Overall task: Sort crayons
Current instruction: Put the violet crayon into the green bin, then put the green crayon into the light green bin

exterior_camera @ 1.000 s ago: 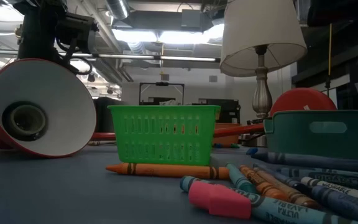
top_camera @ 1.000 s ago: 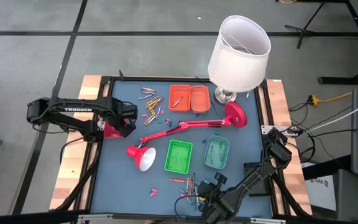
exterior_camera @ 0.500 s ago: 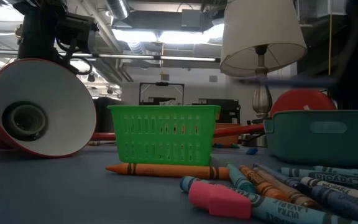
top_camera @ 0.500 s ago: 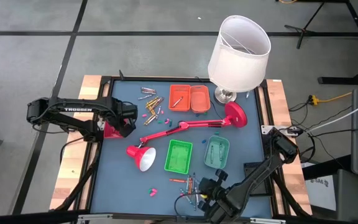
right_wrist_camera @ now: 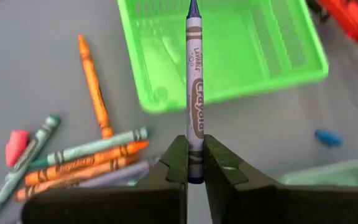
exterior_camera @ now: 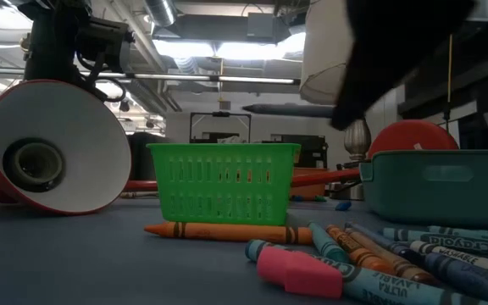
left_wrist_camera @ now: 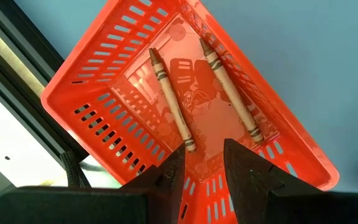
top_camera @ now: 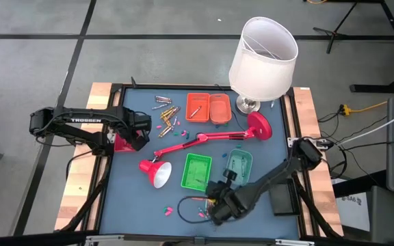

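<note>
My right gripper (top_camera: 216, 198) is shut on a grey-blue crayon (right_wrist_camera: 195, 93) above the near part of the table, next to the green basket (top_camera: 197, 171). The crayon shows as a dark level stick in the low view (exterior_camera: 286, 109). Several loose crayons (top_camera: 207, 203) lie flat on the mat near the front edge, and more (top_camera: 166, 113) lie at the far left. My left gripper (left_wrist_camera: 204, 168) hangs slightly open and empty over a red tray (left_wrist_camera: 185, 112) at the table's left edge, where two crayons (left_wrist_camera: 229, 87) lie. My right gripper pinches the crayon's blunt end (right_wrist_camera: 195, 149) between its two fingers. The crayon runs straight on past the fingertips, along the fingers. It is lifted clear of the table and about level, its pointed tip (right_wrist_camera: 193, 7) over the inside of the green basket.
A teal basket (top_camera: 239, 166) stands right of the green one. Two orange trays (top_camera: 209, 107) stand at the far side. A red desk lamp (top_camera: 204, 140) lies across the middle. A white-shaded lamp (top_camera: 263, 48) stands at the far right. Pink bits (exterior_camera: 299, 271) lie among the near crayons.
My right gripper has risen from the near crayon pile with the grey-blue crayon and gone toward the table's left and the green basket. The crayon is now lifted clear and held level.
</note>
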Available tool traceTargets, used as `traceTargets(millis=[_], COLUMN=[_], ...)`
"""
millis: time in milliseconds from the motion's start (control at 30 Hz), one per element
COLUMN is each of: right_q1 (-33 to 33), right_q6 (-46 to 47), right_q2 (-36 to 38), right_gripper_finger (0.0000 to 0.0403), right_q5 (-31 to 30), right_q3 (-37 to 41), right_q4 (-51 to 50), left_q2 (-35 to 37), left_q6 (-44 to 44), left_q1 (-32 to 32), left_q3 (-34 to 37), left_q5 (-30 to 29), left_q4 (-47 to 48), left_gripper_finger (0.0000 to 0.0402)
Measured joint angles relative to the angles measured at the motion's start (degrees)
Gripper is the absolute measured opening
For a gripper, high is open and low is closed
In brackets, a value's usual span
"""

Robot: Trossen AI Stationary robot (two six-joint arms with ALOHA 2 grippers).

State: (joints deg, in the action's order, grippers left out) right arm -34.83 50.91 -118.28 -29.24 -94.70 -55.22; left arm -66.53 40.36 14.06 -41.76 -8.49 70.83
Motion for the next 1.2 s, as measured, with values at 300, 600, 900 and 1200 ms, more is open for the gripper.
traceTargets(millis=[300,600,900,1200], right_q1=[6.5,10.4,11.9,8.9], right_q6=[-14.1,-15.3,-15.2,-15.0], right_q2=[0.2,0.2,0.2,0.4], right_gripper_finger=[0.0023,0.0048,0.0114,0.0116], right_q5=[3.1,4.9,10.3,13.4], right_q3=[-0.1,-0.1,-0.1,-2.1], right_q4=[3.2,6.8,7.3,6.0], left_q2=[0.0,0.0,0.0,0.0], left_q6=[0.0,0.0,0.0,0.0], left_q1=[0.0,0.0,0.0,0.0], left_q3=[0.0,0.0,0.0,0.0], left_q5=[0.0,0.0,0.0,0.0], left_q4=[0.0,0.0,0.0,0.0], left_gripper_finger=[0.0094,0.0094,0.0094,0.0094])
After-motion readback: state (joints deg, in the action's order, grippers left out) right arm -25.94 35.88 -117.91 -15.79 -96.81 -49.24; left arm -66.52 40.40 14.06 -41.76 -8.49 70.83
